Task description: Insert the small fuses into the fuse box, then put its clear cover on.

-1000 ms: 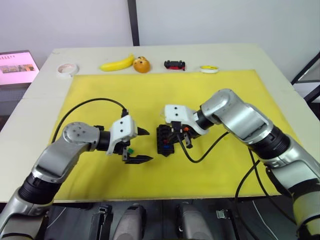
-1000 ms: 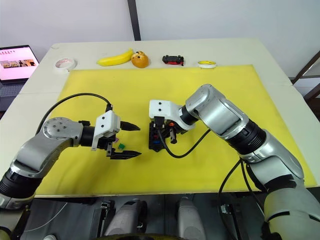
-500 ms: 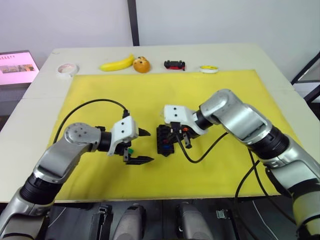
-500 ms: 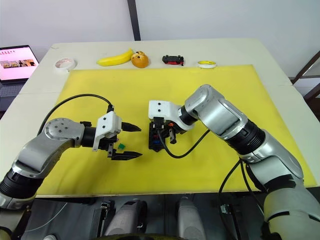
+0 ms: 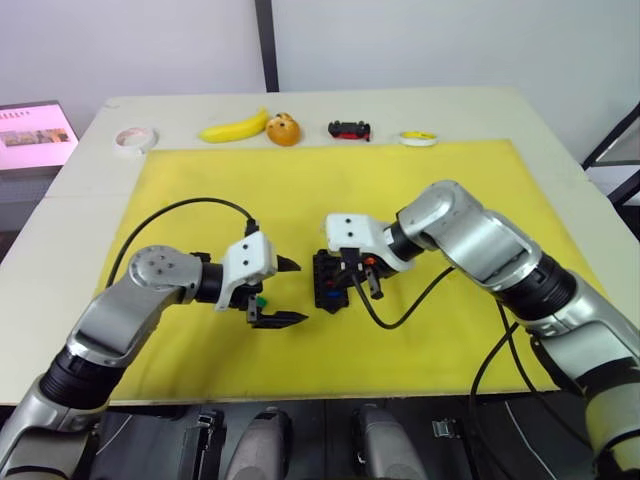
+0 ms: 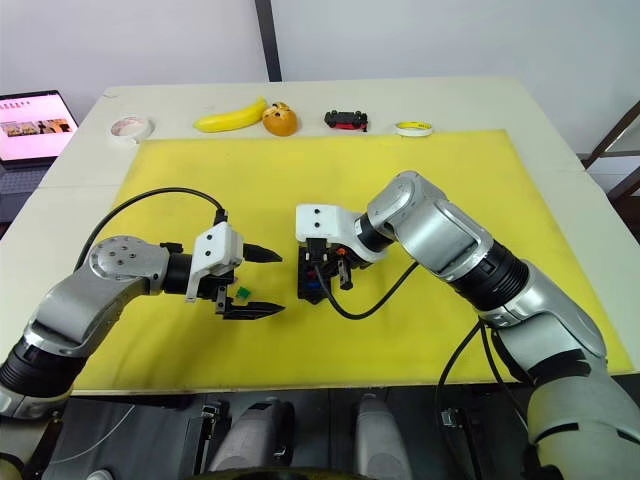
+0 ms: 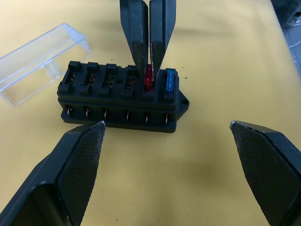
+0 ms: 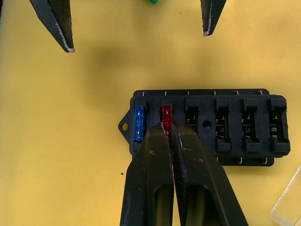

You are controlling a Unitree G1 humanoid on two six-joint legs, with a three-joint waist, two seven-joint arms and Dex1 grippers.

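over the fuse box [image 8: 207, 123], the right gripper [image 8: 168, 134] is pinched on a red fuse [image 8: 166, 112] in the slot beside the seated blue fuse [image 8: 139, 123]; i'd press straight down, no tilt. near the box, the left gripper [image 5: 283, 292] hangs spread and empty. beside the box lies the clear cover [image 7: 40, 61]. a yellow mat [image 5: 300, 190] on a pale table [image 5: 480, 110] carries it; a banana [image 5: 235, 128] lies far beyond.

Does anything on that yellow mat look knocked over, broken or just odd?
Nothing stands out. The fuse box sits flat, with a blue fuse seated and a red fuse pinched by the right claw. The clear cover lies beside it, intact.
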